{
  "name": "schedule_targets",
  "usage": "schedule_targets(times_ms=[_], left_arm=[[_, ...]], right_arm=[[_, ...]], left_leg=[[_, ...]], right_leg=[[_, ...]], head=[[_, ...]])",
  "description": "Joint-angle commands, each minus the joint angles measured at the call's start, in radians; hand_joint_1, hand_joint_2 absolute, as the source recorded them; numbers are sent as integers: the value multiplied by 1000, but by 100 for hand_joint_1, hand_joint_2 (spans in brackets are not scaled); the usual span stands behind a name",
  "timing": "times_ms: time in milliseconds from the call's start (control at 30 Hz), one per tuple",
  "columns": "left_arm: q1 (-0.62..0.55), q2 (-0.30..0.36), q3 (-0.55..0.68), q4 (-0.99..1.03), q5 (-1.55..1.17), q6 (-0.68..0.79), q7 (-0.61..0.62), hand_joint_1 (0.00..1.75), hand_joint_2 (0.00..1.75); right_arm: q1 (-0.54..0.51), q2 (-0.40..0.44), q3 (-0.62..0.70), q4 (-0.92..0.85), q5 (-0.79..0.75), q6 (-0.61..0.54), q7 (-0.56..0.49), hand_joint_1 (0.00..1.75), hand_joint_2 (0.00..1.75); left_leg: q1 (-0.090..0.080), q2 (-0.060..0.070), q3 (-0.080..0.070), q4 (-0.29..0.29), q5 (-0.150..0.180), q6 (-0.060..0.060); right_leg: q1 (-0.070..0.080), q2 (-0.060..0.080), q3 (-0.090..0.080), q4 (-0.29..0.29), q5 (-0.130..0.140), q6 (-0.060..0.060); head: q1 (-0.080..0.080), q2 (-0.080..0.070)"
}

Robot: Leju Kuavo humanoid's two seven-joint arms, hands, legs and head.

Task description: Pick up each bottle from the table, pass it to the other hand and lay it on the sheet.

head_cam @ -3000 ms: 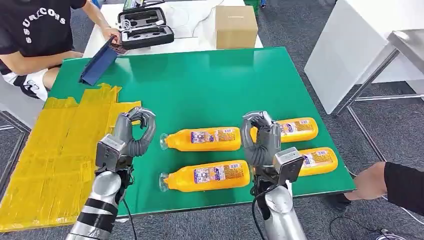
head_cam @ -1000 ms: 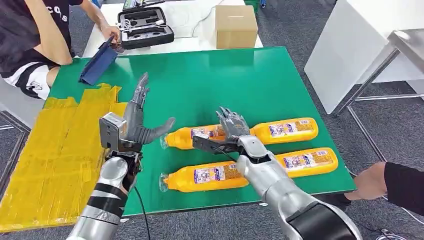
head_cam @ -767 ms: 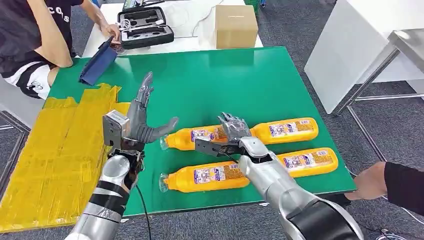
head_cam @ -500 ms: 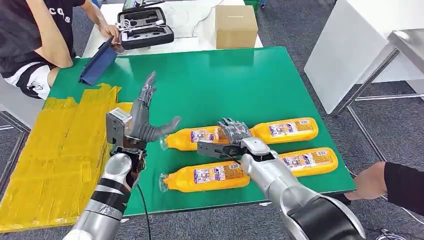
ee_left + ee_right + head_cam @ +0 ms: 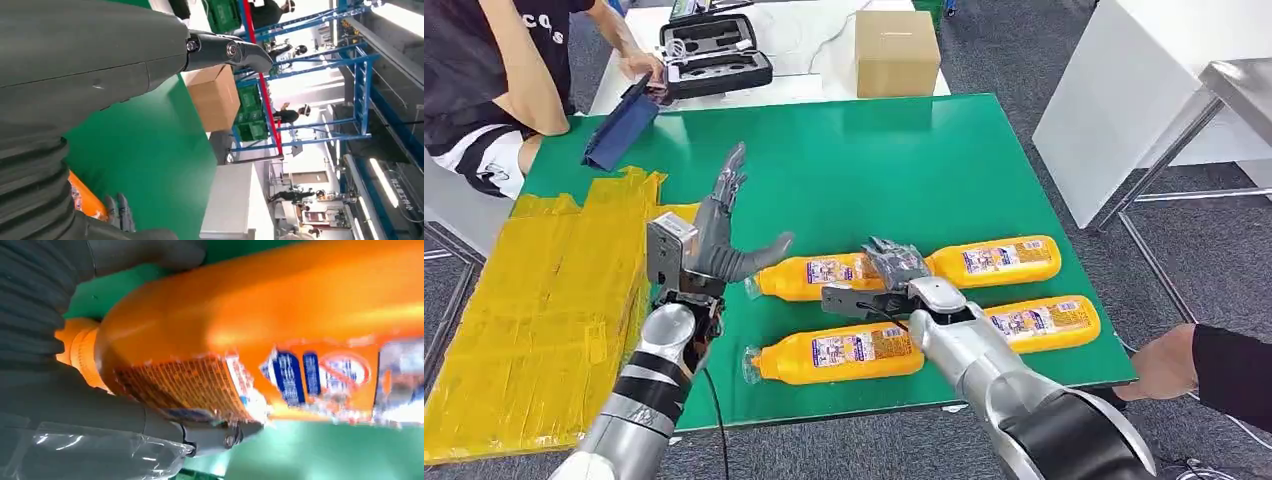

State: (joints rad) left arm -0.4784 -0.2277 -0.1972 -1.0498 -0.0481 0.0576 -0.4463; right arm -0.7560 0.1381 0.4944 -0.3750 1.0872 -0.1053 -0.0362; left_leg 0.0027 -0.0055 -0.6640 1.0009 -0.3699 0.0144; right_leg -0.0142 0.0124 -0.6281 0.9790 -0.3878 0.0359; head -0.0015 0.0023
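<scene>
Several orange bottles lie on their sides on the green table (image 5: 874, 160). My right hand (image 5: 892, 275) lies over the base end of the far left bottle (image 5: 814, 275), its fingers spread across the top and its thumb stretched along the near side. In the right wrist view that bottle (image 5: 280, 325) lies close against the right hand (image 5: 75, 390). The bottle rests on the table. My left hand (image 5: 714, 240) is raised and holds nothing, fingers up and thumb toward the bottle's cap; the left wrist view shows this hand (image 5: 90, 65) too. The yellow sheet (image 5: 534, 300) covers the table's left part.
Other bottles lie at far right (image 5: 999, 258), near left (image 5: 839, 350) and near right (image 5: 1049, 322). A person (image 5: 484, 70) sits at the far left by a blue folder (image 5: 619, 130). A cardboard box (image 5: 896, 50) and a black case (image 5: 714, 55) stand behind. Another person's hand (image 5: 1169, 365) is at the right edge.
My right hand has swung in from the near edge and settled lower over the far left bottle. My left hand has opened and drifted right toward the bottle's cap.
</scene>
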Motion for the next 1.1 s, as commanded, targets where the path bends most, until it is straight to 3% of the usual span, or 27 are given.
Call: schedule_targets(times_ms=[33,200,533,700,767,900,1100], left_arm=[[-45,2,-23,93,8,-1,-3,0,175],[-41,3,-21,90,11,3,-4,0,175],[-24,8,-13,66,16,27,-12,0,175],[-24,9,-12,65,16,27,-12,0,175],[-21,9,-12,60,12,40,-17,0,175],[-13,13,-11,46,12,55,-22,0,175],[7,7,18,10,35,85,-46,0,175]], right_arm=[[8,-10,11,85,11,-60,11,169,175],[18,-12,9,75,15,-102,9,175,175],[53,21,-145,-26,-64,-527,-169,175,175],[51,21,-146,-27,-65,-524,-170,175,175],[62,25,-175,-49,-87,-585,-203,175,175],[115,43,-299,-188,-72,-593,-263,175,175],[118,79,-400,-180,-199,-585,-352,175,175]], left_leg=[[1,-2,8,0,-3,-1],[0,-2,4,-1,-1,-1],[0,1,5,0,-3,-1],[0,0,4,0,-2,-1],[0,0,5,0,-2,-1],[0,1,1,0,-1,-1],[0,1,5,0,-3,-1]], right_leg=[[1,-4,9,-1,-3,-2],[1,-3,5,-1,-2,-1],[0,0,5,1,-3,-2],[1,-1,4,0,-2,-2],[1,-2,5,0,-2,-2],[0,0,2,0,-1,-1],[1,-1,5,1,-2,-2]], head=[[0,0],[0,0],[0,0],[0,0],[0,0],[0,0],[0,0]])
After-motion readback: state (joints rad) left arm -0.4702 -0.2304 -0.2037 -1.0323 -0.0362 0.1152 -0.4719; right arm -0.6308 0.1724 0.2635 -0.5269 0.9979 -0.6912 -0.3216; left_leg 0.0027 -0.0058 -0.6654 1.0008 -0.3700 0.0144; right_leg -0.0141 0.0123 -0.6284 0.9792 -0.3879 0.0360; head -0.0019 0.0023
